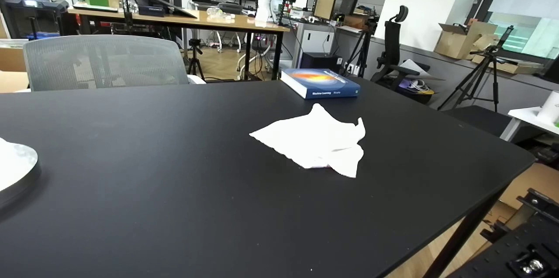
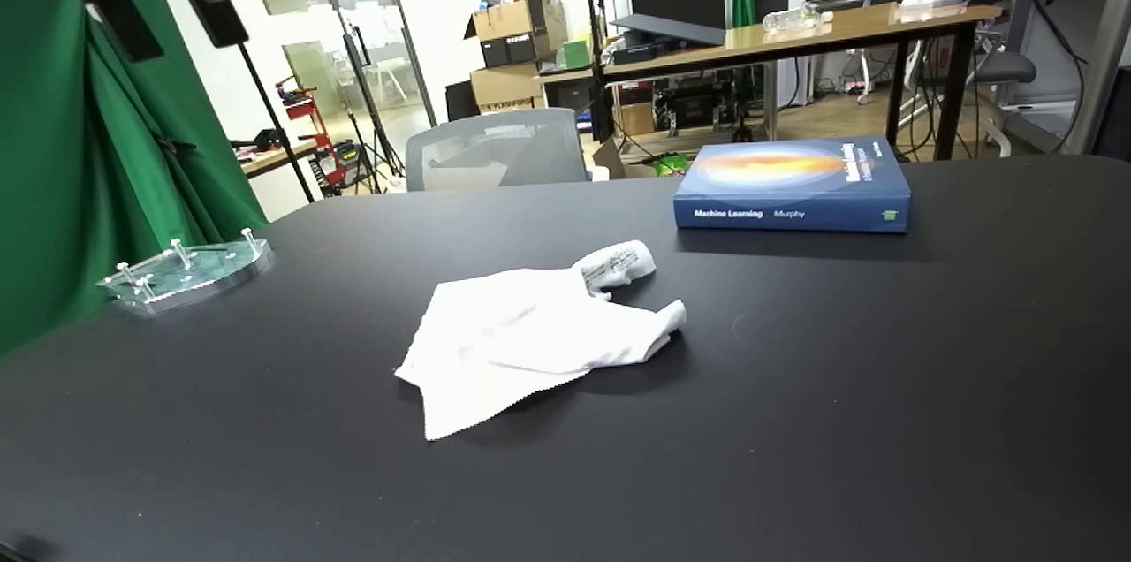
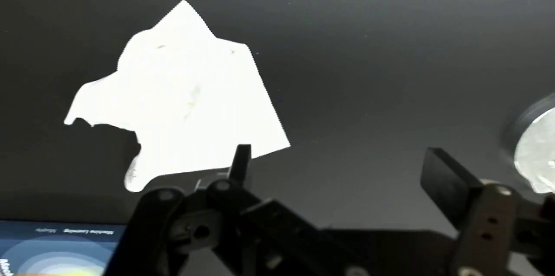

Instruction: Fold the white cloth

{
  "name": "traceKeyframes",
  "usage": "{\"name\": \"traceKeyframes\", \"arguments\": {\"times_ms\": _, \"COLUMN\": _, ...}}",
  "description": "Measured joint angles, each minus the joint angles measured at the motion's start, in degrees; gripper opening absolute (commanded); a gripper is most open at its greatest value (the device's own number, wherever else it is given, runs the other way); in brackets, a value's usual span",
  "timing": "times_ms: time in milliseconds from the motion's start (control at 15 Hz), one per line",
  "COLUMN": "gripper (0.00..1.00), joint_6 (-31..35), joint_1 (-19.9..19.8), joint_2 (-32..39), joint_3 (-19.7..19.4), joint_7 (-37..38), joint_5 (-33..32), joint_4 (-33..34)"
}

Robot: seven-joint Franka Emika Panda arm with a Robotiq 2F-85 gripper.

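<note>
in an exterior view: rumpled white fabric cloth (image 1: 314,138) lies on flat black table (image 1: 166,190), near thick blue book (image 1: 321,83). in an exterior view: black two-fingered claw (image 2: 186,42) hangs high, apart from cloth. wrist view: fingers (image 3: 446,180) spread wide.

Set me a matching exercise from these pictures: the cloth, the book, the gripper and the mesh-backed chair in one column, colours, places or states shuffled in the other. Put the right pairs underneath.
Things
1. cloth
2. book
3. gripper
4. mesh-backed chair

Places, colours, states
A. jaws apart, holding nothing
B. grey, beyond the edge of the black table
C. white and rumpled
D. blue, closed and lying flat

Right pairs
1-C
2-D
3-A
4-B
</note>
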Motion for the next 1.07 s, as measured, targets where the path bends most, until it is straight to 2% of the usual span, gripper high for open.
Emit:
{"name": "traceKeyframes", "arguments": {"times_ms": 133, "gripper": 1.0, "joint_6": 1.54, "joint_1": -1.35, "joint_2": 0.55, "joint_3": 0.0, "joint_7": 1.0, "joint_5": -1.15, "joint_4": -0.96}}
{"name": "traceKeyframes", "arguments": {"times_ms": 600, "gripper": 1.0, "joint_6": 3.67, "joint_1": -2.24, "joint_2": 2.42, "joint_3": -0.9, "joint_7": 1.52, "joint_5": -1.28, "joint_4": -1.01}}
{"name": "traceKeyframes", "arguments": {"times_ms": 1067, "gripper": 1.0, "joint_6": 10.27, "joint_1": -5.0, "joint_2": 14.82, "joint_3": -5.24, "joint_7": 0.55, "joint_5": -1.25, "joint_4": 1.03}}
